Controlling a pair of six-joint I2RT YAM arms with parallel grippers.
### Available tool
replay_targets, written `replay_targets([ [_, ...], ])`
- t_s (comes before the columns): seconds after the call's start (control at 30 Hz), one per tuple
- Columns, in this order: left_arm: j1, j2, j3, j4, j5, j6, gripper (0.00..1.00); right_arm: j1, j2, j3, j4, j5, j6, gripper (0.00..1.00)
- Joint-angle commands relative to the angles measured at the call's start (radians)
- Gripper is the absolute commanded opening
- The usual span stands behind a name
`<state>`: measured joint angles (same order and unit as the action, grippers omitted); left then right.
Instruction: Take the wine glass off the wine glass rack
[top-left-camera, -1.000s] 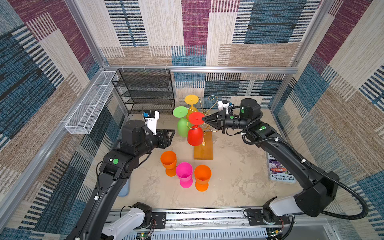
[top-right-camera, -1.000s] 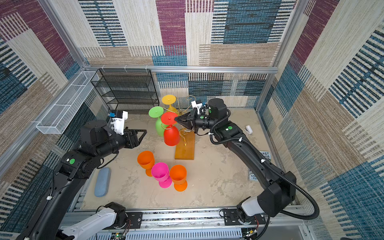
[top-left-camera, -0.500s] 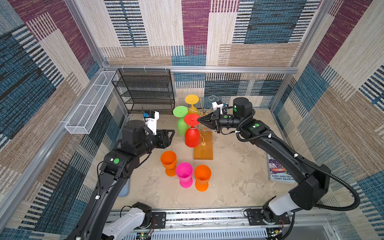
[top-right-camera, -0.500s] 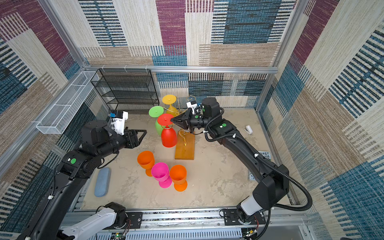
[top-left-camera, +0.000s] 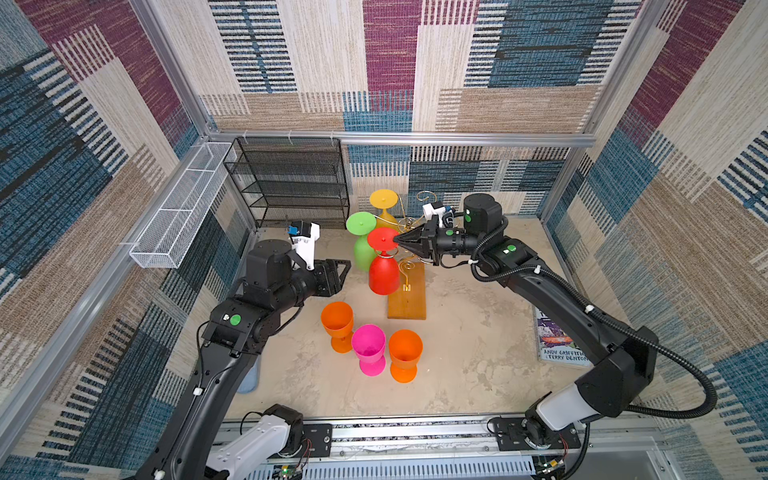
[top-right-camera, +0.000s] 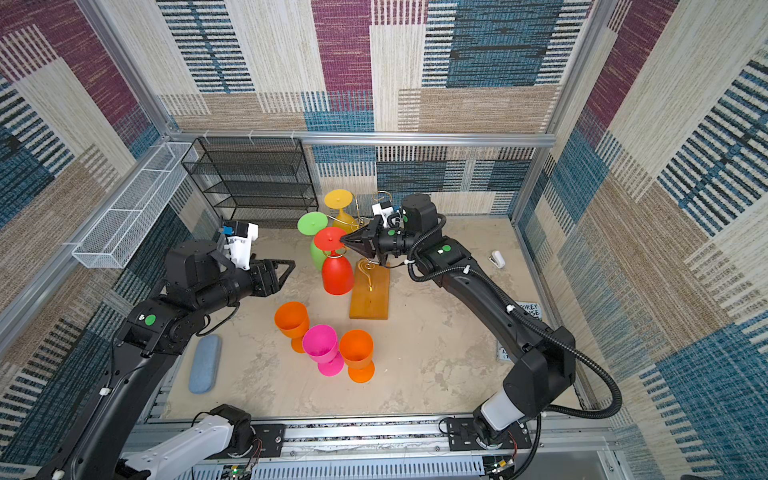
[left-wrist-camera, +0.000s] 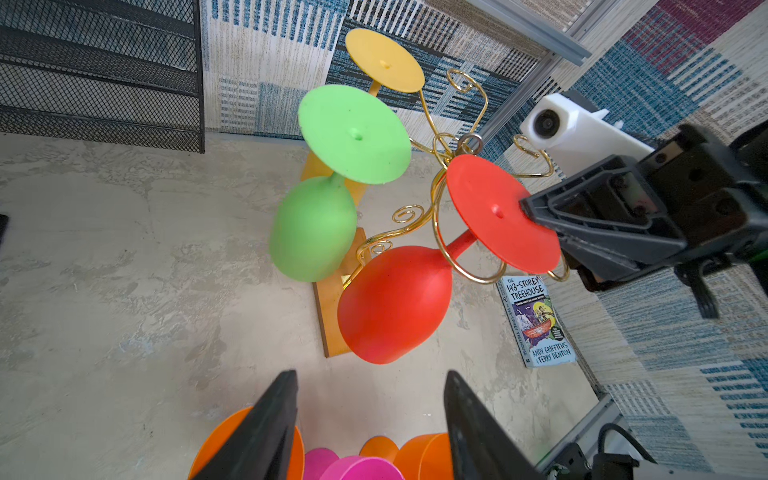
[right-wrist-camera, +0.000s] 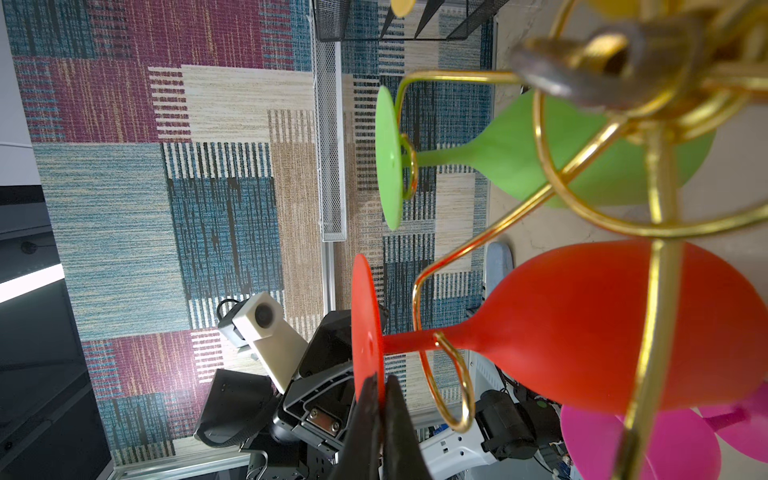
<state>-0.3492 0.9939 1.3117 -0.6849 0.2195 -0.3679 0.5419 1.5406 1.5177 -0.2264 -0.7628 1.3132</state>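
Front of tabletop (top-left-camera: 457, 374): three upright glasses bunched together, namely right orange glass (top-left-camera: 405, 353), pink glass (top-left-camera: 368, 349) and left orange glass (top-left-camera: 337, 322), with pink wedged between the two. Blue case (top-right-camera: 204, 363) flat at the left side. Book (top-left-camera: 557, 345) flat against the right wall.

Next in: left jaws spread apart, nothing between them, aimed at the rack, well short of it. Same in left wrist view: fingers (left-wrist-camera: 266, 432) parted, only the orange and pink cups below.

Middle: wine glass rack (top-left-camera: 409, 299), wooden base flat on tabletop, gold scroll arms above. Red wine glass (top-left-camera: 383, 276) hanging upside down on it, stem inside a wire loop, bowl low beside the base, foot disc on top. Not off the rack yet. Right jaws pinched closed on the rim of that red foot, reaching in from the right; clear in right wrist view (right-wrist-camera: 368, 345) and both top views.

Just behind: green wine glass (top-left-camera: 363, 249), then yellow wine glass (top-left-camera: 383, 199), both inverted on the same rack.

Back: black mesh shelf (top-left-camera: 291, 183) against the wall. White wire basket (top-left-camera: 178, 208) mounted on the left wall.
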Motion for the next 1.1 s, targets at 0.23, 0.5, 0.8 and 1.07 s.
replay_targets([
  [0.23, 0.007, -0.007, -0.009, 0.033, 0.018, -0.011, 0.59, 0.000, -0.016, 0.013, -0.019, 0.058, 0.015, 0.00],
  [0.5, 0.010, -0.007, -0.020, 0.038, 0.026, -0.012, 0.59, 0.000, -0.032, 0.013, -0.026, 0.092, 0.015, 0.00],
  [0.8, 0.016, -0.009, -0.026, 0.036, 0.029, -0.012, 0.59, 0.000, -0.032, 0.022, -0.044, 0.121, 0.008, 0.00],
  [1.07, 0.019, -0.010, -0.026, 0.036, 0.035, -0.014, 0.59, 0.000, -0.057, 0.004, -0.044, 0.138, 0.010, 0.00],
])
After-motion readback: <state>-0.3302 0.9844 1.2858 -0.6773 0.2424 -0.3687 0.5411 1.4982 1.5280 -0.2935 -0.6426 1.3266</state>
